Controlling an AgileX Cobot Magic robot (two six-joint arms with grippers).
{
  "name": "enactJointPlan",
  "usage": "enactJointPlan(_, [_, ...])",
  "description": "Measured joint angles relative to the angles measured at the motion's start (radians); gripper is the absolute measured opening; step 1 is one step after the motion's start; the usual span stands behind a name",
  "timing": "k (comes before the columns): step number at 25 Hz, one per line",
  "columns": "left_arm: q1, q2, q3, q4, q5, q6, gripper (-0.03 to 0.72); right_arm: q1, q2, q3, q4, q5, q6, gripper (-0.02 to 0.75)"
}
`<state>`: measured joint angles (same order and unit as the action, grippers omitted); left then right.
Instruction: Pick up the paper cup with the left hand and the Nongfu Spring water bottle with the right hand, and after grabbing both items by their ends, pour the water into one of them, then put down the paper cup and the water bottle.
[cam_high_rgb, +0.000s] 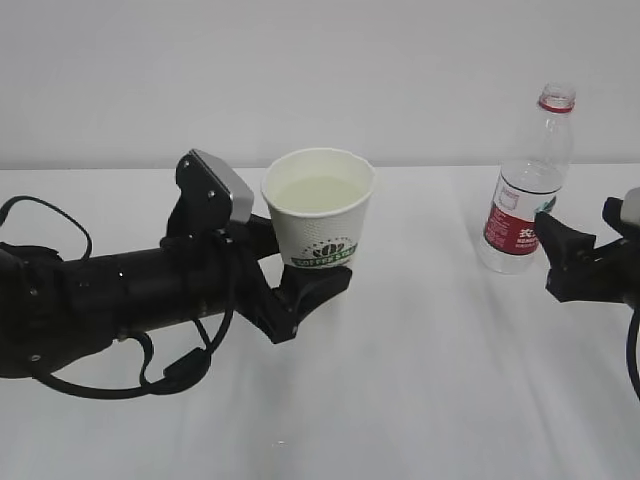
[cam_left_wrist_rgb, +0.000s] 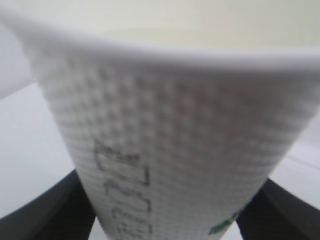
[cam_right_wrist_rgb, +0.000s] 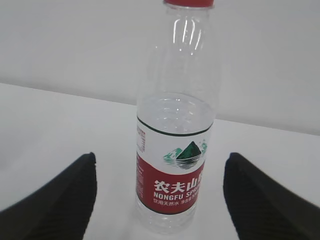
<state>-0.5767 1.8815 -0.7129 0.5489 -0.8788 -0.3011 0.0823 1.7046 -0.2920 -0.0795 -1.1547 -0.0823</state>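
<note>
The white paper cup (cam_high_rgb: 318, 215) with its green logo is held upright above the table, holding pale water (cam_high_rgb: 318, 192). My left gripper (cam_high_rgb: 315, 262) holds it, one finger on either side of the cup's base. In the left wrist view the cup (cam_left_wrist_rgb: 175, 125) fills the frame, and the black fingers (cam_left_wrist_rgb: 45, 210) of the gripper (cam_left_wrist_rgb: 167, 220) meet its sides. The capped Nongfu Spring water bottle (cam_high_rgb: 528, 190) stands at the right, roughly half full. My right gripper (cam_high_rgb: 550, 252) is open just in front of it. The right wrist view shows that gripper (cam_right_wrist_rgb: 160, 200) close to the bottle (cam_right_wrist_rgb: 172, 150).
A white table (cam_high_rgb: 400, 380) runs back to a plain pale wall (cam_high_rgb: 300, 70). A black cable (cam_high_rgb: 150, 385) loops under the left arm. Cup and bottle are well apart.
</note>
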Motion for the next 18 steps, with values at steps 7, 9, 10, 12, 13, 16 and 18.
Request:
enactJointPlan(7, [0.078, 0.0, 0.0, -0.062, 0.0, 0.037, 0.584, 0.0, 0.0, 0.0, 0.0, 0.0, 0.0, 0.592])
enactJointPlan(9, [0.104, 0.0, 0.0, -0.076, 0.0, 0.041, 0.584, 0.0, 0.0, 0.0, 0.0, 0.0, 0.0, 0.592])
enactJointPlan(10, [0.12, 0.0, 0.0, -0.081, 0.0, 0.042, 0.584, 0.0, 0.0, 0.0, 0.0, 0.0, 0.0, 0.592])
enactJointPlan(12, [0.148, 0.0, 0.0, -0.089, 0.0, 0.041, 0.583, 0.0, 0.0, 0.0, 0.0, 0.0, 0.0, 0.592])
enactJointPlan(13, [0.162, 0.0, 0.0, -0.093, 0.0, 0.041, 0.583, 0.0, 0.0, 0.0, 0.0, 0.0, 0.0, 0.592])
enactJointPlan(16, [0.197, 0.0, 0.0, -0.097, 0.0, 0.041, 0.583, 0.0, 0.0, 0.0, 0.0, 0.0, 0.0, 0.592])
enactJointPlan(18, [0.219, 0.0, 0.0, -0.106, 0.0, 0.041, 0.583, 0.0, 0.0, 0.0, 0.0, 0.0, 0.0, 0.592])
